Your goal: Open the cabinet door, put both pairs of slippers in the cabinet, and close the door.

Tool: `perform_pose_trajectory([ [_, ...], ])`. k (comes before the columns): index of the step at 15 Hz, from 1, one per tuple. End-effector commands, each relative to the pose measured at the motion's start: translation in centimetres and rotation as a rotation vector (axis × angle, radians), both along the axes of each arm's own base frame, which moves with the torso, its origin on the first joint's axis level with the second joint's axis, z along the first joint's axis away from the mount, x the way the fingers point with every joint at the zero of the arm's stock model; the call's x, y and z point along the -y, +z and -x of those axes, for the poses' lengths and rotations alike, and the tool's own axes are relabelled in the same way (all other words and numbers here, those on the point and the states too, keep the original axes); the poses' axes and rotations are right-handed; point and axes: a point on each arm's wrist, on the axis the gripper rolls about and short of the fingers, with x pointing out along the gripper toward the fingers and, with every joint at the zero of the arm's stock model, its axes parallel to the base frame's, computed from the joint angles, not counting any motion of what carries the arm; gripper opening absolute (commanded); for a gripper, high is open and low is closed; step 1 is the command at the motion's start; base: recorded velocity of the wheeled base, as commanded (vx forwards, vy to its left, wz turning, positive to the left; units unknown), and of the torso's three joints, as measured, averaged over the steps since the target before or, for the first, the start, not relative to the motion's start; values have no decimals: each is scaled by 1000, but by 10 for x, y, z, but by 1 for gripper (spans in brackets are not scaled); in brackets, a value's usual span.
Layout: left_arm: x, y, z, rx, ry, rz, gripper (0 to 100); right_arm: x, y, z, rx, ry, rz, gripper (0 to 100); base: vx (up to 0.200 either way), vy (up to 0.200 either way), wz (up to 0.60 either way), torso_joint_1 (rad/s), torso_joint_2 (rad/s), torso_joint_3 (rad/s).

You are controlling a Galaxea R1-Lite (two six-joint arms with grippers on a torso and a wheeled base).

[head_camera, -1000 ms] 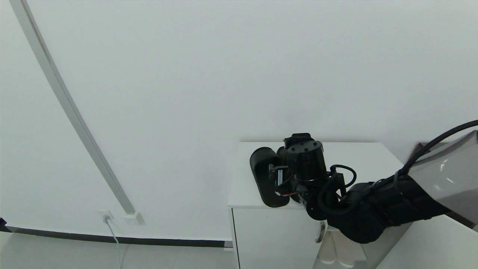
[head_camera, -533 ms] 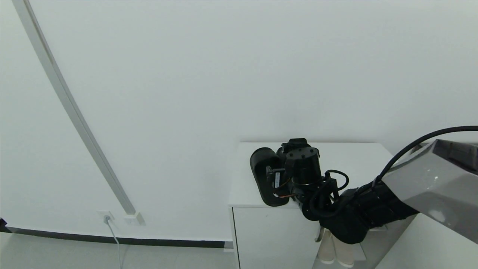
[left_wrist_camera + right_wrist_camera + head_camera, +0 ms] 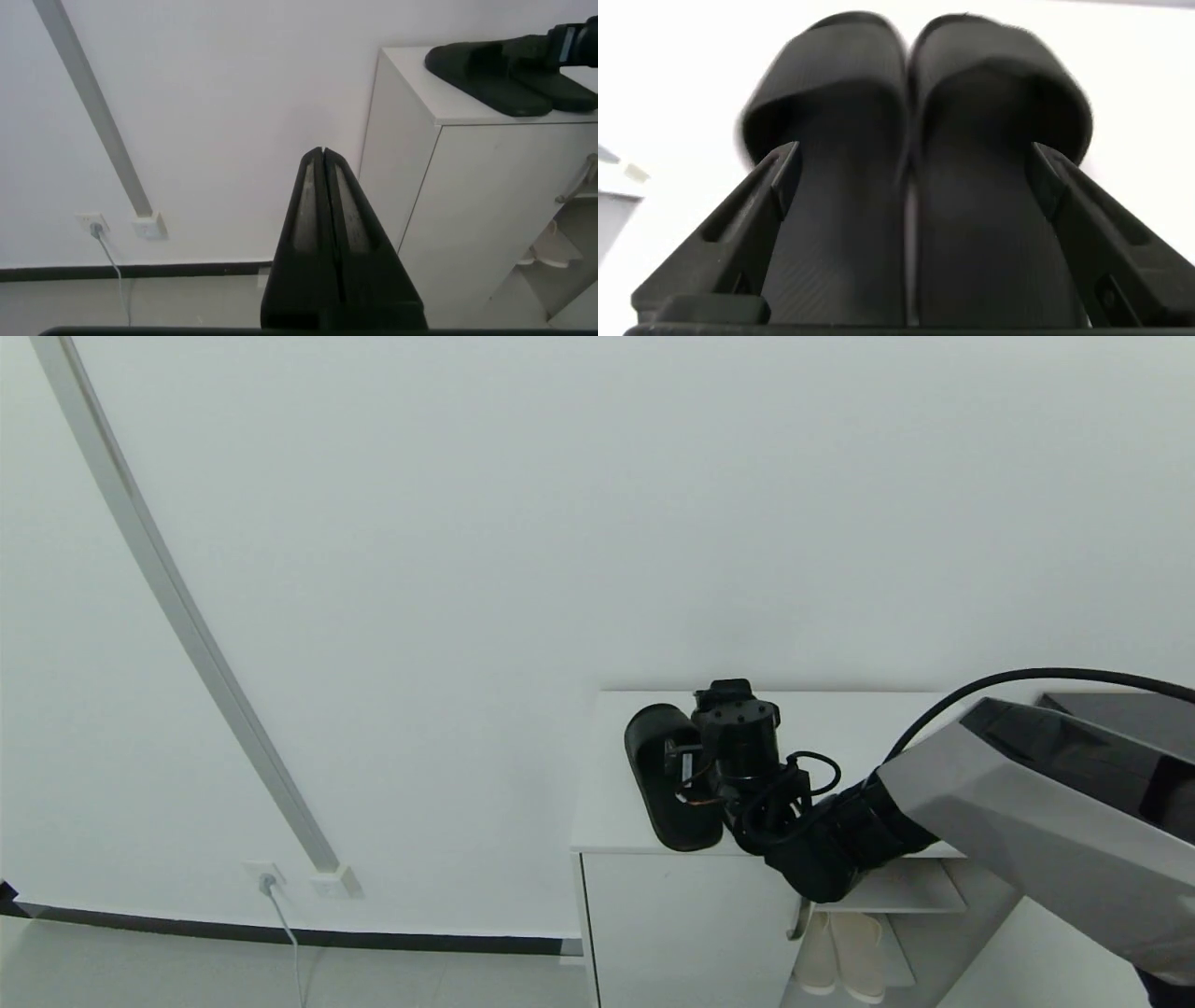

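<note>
A pair of black slippers point(image 3: 665, 782) lies side by side on the left end of the white cabinet's top point(image 3: 878, 728). My right gripper point(image 3: 698, 767) is right at them. In the right wrist view it point(image 3: 910, 238) is open, with one finger point(image 3: 757, 229) on each outer side of the black pair point(image 3: 915, 140). A white pair of slippers point(image 3: 837, 966) rests on a lower shelf inside the cabinet, where the right door stands open. My left gripper point(image 3: 323, 215) is shut on nothing, held a little above the height of the cabinet's top, off to its left.
The cabinet's left door point(image 3: 686, 933) is closed, with a handle point(image 3: 801, 917) at its inner edge. A wall socket with a cable point(image 3: 264, 877) and a slanted trim strip point(image 3: 177, 607) are on the wall to the left. Bare floor lies left of the cabinet.
My right arm has stretched forward over the cabinet top, bringing the gripper closer around the black slippers. The white slippers on the shelf show more now.
</note>
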Motion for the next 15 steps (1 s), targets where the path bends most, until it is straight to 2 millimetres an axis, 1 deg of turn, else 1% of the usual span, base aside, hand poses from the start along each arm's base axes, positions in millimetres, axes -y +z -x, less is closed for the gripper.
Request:
perform_pose_trajectory([
  [1, 0, 0, 0, -1, 0, 0, 0, 0, -14, -17, -10, 13, 5, 100, 0, 0, 0, 0, 0, 0],
  [7, 0, 0, 0, -1, 0, 0, 0, 3, -16, -39, 0, -1, 4, 100, 0, 0, 0, 0, 0, 0],
  [10, 0, 0, 0, -1, 0, 0, 0, 2, -19, -41, -3, -3, 6, 100, 0, 0, 0, 0, 0, 0],
  [11, 0, 0, 0, -1, 0, 0, 0, 2, -19, -41, -3, -3, 6, 0, 0, 0, 0, 0, 0, 0],
  [15, 0, 0, 0, -1, 0, 0, 0, 2, -15, -40, 4, -2, 3, 0, 0, 0, 0, 0, 0, 0],
])
